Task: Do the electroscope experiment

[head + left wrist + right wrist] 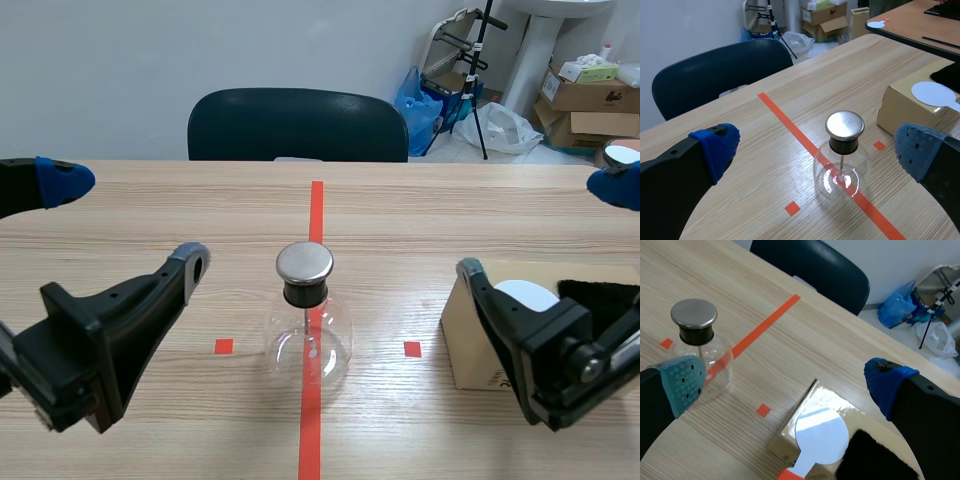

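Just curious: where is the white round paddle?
The paddle lies atop the cardboard box at the scene view's right, beside a black cloth, right of the glass flask.

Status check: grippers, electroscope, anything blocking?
Jaws open, empty: left gripper, right gripper. Upright on centre tape line, untouched: electroscope. By right arm, white paddle and black cloth on box; nothing blocking.

Glass electroscope flask (308, 335) upright on tape line (316, 210); white paddle (821, 436) atop box (462, 345).
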